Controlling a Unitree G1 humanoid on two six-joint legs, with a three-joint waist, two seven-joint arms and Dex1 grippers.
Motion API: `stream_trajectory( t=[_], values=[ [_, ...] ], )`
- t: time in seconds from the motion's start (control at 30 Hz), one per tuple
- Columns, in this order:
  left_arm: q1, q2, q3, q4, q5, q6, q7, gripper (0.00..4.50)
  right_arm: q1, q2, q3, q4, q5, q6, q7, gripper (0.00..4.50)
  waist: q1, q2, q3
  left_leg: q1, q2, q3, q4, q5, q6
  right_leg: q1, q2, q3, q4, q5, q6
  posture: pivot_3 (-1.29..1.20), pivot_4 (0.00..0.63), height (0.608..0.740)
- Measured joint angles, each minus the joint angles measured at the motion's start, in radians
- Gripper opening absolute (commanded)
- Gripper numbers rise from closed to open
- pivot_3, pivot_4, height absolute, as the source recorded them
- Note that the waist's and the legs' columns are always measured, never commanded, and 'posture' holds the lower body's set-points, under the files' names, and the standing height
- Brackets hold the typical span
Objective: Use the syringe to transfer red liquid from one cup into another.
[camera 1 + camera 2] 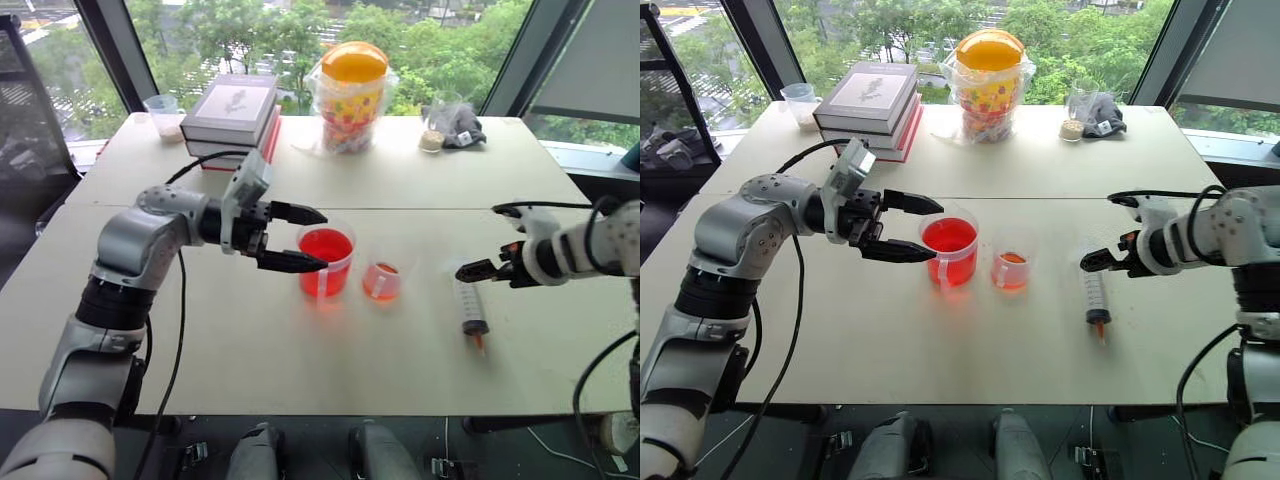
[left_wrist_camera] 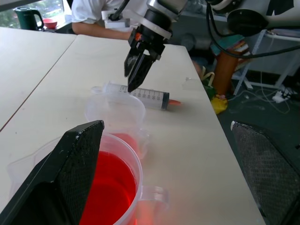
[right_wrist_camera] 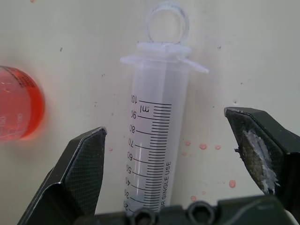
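Clear plastic syringe [image 1: 471, 310] lies flat on the table [image 1: 300, 370], right of centre, empty, not yet grasped. Right gripper [image 1: 478, 268] hovers over its barrel, fingers spread wide. Left gripper [image 1: 308, 239] is open near the big red cup [image 1: 326, 262], centre frame. Small cup [image 1: 382, 281] beside it holds little red liquid [image 1: 326, 246]; most of the transfer looks undone.

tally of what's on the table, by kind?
Clear cups: 4 (large red-filled cup, smaller cup, small cup by the books, cup of pale grains by the dark bundle)
Syringe: 1
Books: at least 3, stacked
Yellow-lidded jar in a clear bag: 1
Dark bundle at the far right, contents unclear: 1
Total: at least 10
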Motion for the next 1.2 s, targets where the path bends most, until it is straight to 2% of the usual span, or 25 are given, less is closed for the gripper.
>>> stream_trajectory(
  t=[0.3, 0.37, 0.43, 0.47, 0.53, 0.57, 0.9, 1.07, 1.2],
  values=[
    [0.008, 0.005, 0.006, -0.036, -0.012, 0.012, 0.018, 4.5, -0.036, 0.061, 0.144, 0.044, -0.161, -0.004, 0.143, 4.42, -0.001, 0.0, 0.0, 0.0, 0.0, 0.0, 0.0, 0.0, 0.0, 0.0, 0.0, 0.0, 0.0, 0.0, 0.0, 0.0, 0.15, 0.74],
    [0.012, 0.006, 0.006, -0.037, -0.013, 0.012, 0.019, 4.5, -0.05, 0.061, 0.167, 0.05, -0.191, -0.01, 0.177, 3.9, -0.001, 0.0, 0.0, 0.0, 0.0, 0.0, 0.0, 0.0, 0.0, 0.0, 0.0, 0.0, 0.0, 0.0, 0.0, 0.0, 0.15, 0.74],
    [0.013, 0.007, 0.007, -0.038, -0.013, 0.012, 0.02, 4.5, -0.06, 0.064, 0.201, 0.059, -0.228, -0.026, 0.207, 3.11, -0.001, 0.0, 0.0, 0.0, 0.0, 0.0, 0.0, 0.0, 0.0, 0.0, 0.0, 0.0, 0.0, 0.0, 0.0, 0.0, 0.15, 0.74],
    [0.014, 0.007, 0.007, -0.042, -0.013, 0.012, 0.022, 4.5, -0.066, 0.066, 0.213, 0.07, -0.246, -0.035, 0.224, 2.49, -0.001, 0.0, 0.0, 0.0, 0.0, 0.0, 0.0, 0.0, 0.0, 0.0, 0.0, 0.0, 0.0, 0.0, 0.0, 0.0, 0.15, 0.74],
    [0.017, 0.007, 0.007, -0.049, -0.013, 0.011, 0.027, 4.5, -0.078, 0.072, 0.23, 0.085, -0.276, -0.049, 0.259, 1.57, -0.003, 0.0, 0.0, 0.001, 0.0, 0.0, 0.0, 0.0, 0.0, 0.0, 0.0, 0.0, 0.0, 0.0, 0.0, 0.0, 0.15, 0.74],
    [0.019, 0.007, 0.008, -0.052, -0.013, 0.011, 0.028, 4.5, -0.083, 0.074, 0.239, 0.088, -0.288, -0.054, 0.273, 1.39, -0.004, 0.0, 0.0, 0.001, 0.0, 0.0, 0.0, 0.0, 0.0, 0.001, 0.0, 0.0, 0.0, 0.0, 0.0, 0.0, 0.15, 0.74],
    [0.028, 0.008, 0.026, -0.039, -0.018, 0.006, 0.034, 4.5, -0.095, 0.058, 0.249, 0.103, -0.39, -0.102, 0.371, 1.39, -0.002, 0.0, 0.0, 0.001, 0.0, 0.001, 0.001, 0.0, 0.0, 0.0, 0.0, 0.0, 0.001, 0.0, 0.0, 0.0, 0.15, 0.74],
    [-0.008, 0.019, 0.041, 0.016, -0.019, -0.004, 0.027, 4.5, -0.088, -0.02, 0.043, -0.077, -0.401, -0.2, 0.375, 1.39, 0.0, 0.001, 0.0, 0.0, 0.0, 0.0, -0.001, 0.0, 0.0, -0.001, 0.001, 0.0, 0.001, 0.0, 0.001, 0.0, 0.15, 0.74],
    [-0.009, 0.024, 0.043, 0.045, -0.011, -0.016, 0.013, 4.5, -0.019, 0.047, -0.179, -0.273, -0.382, -0.324, 0.348, 1.39, -0.002, 0.001, 0.0, 0.0, 0.001, 0.0, -0.002, 0.0, 0.0, -0.001, 0.002, -0.001, 0.002, 0.0, 0.001, 0.0, 0.15, 0.74]
  ],
)
